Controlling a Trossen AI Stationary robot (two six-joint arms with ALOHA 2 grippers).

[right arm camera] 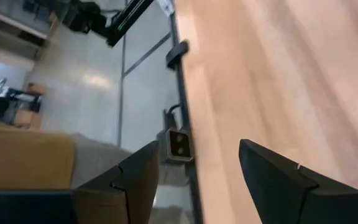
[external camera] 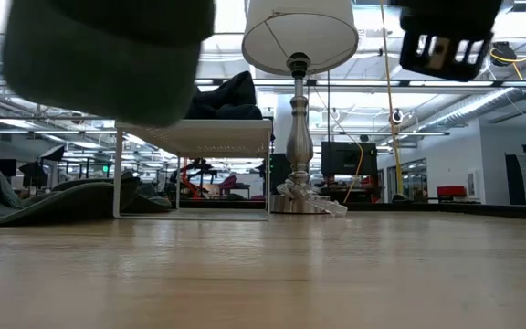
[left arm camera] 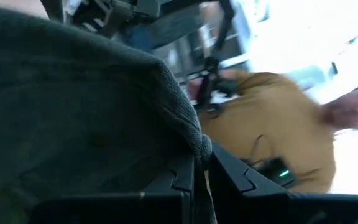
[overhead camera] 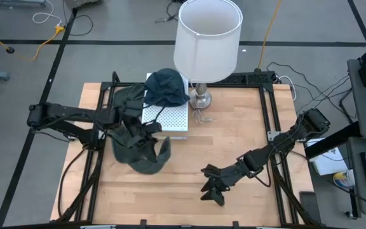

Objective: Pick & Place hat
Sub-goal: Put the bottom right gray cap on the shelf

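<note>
Seen from above, a wooden table is filling the middle of the frame, with two dark robot arms reaching in from either side. The left gripper, at centre left, is pinching the edge of a dark grey-green hat that is hanging in folds below it; in the left wrist view its fingers are pressed nearly together with the knitted fabric of the hat caught between them. In the low view the same hat is showing as a large blurred dark mass at the upper left, lifted clear of the tabletop. The right gripper, at the lower centre of the overhead frame, is hovering over bare wood with nothing in it; in the right wrist view its two fingers are standing apart with an open gap between them. At the upper centre a lamp with a white shade is standing on a silver base. Just left of it a small white perforated rack is carrying a dark blue hat on top, and another dark garment is lying against the rack's left side. In the left wrist view a person in a mustard-yellow top is showing beyond the table, blurred.
</note>
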